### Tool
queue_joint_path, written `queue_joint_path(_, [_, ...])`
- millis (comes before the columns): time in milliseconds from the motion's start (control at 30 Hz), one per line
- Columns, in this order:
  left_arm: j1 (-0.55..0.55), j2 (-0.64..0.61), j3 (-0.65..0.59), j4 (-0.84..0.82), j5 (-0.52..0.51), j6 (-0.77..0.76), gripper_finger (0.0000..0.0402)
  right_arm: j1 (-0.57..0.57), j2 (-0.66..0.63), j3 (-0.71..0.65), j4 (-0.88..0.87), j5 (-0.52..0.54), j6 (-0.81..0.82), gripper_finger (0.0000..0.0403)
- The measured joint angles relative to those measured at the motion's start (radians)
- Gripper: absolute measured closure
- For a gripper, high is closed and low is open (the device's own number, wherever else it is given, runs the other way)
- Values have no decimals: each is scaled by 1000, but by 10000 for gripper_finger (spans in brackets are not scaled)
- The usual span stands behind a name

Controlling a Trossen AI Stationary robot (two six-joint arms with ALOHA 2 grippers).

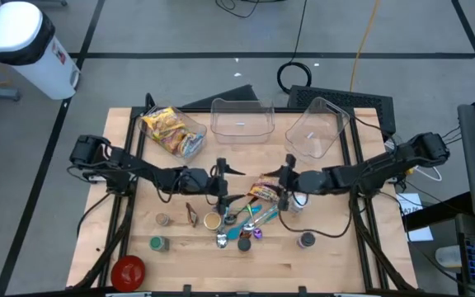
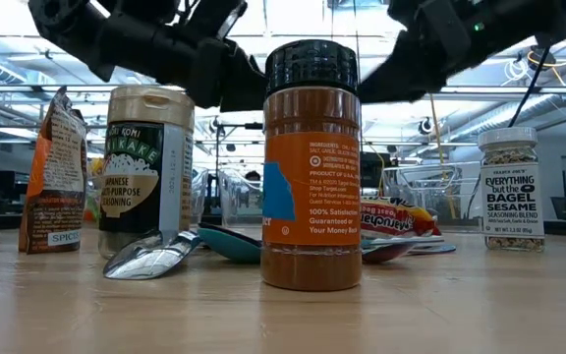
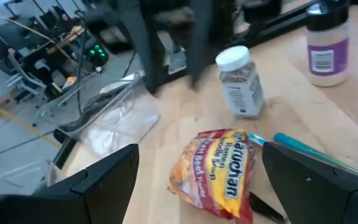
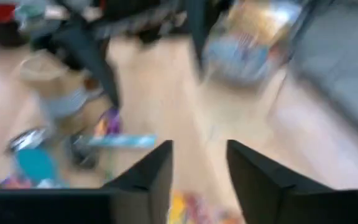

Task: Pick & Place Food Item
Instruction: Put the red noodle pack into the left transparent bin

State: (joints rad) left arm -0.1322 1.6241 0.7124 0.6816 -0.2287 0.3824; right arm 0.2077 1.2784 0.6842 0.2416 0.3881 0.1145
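An orange-and-yellow ramen packet (image 1: 264,191) lies flat near the table's middle, partly on a blue spoon (image 2: 229,243). My left gripper (image 1: 223,177) stands wide open to the packet's left and points at it. In the left wrist view the packet (image 3: 219,174) shows between and beyond the two fingers, apart from them. My right gripper (image 1: 285,183) is at the packet's right end. Its fingers (image 4: 151,177) are parted, and a strip of the packet (image 4: 182,208) shows low between them. My right gripper stands over the packet's right end (image 1: 275,194), slanting down from the table's right. Blur and the fingers themselves hide the spot, so I cannot tell whether they touch the packet.
Three clear bins line the far side. The left bin (image 1: 171,132) holds snack bags; the middle bin (image 1: 242,120) and the tilted right bin (image 1: 316,128) do not. Spice jars (image 2: 312,167), spoons (image 2: 150,258) and a red bowl (image 1: 128,271) crowd the near half.
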Motion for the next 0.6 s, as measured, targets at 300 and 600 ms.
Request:
queue_joint_path(300, [21, 0, 0, -1, -8, -75, 53, -23, 161, 26, -198, -139, 14, 165])
queue_joint_path(600, [21, -1, 0, 1, -8, -77, 53, -69, 226, 72, -310, -179, -14, 219])
